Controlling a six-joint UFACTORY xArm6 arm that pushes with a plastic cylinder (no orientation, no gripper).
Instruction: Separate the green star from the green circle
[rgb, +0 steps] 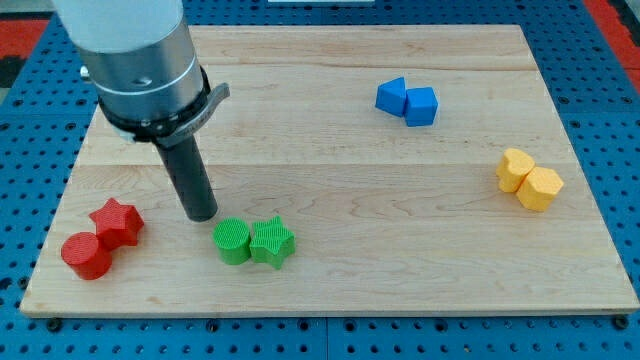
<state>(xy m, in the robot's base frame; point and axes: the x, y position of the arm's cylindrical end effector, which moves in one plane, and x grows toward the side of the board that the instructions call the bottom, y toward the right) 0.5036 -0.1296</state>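
At the view's left edge of the desk (330, 290) we find a red cylinder (86, 256) touching a red star (116, 221), a pair well clear of our work. Just to their right our tip (203, 215) rests on the wood; we carry no claw at all, only this bare rod, so nothing is held or clamped. The relation that matters is this: the green circle (232, 241) lies just below and to the right of our tip, near it but apart as far as we can tell, and the green star (271, 242) sits touching the circle's right side. The pair's long axis runs left to right across the view, with the circle between us and the star. We judge that a plain push rightward would drive both together, so we need to come at the seam from the view's top or bottom, or push the circle alone toward the bottom left. Farther right, two blue blocks (407, 101) touch near the view's top, and two yellow blocks (529, 179) touch near the right edge. No containers stand on the desk.
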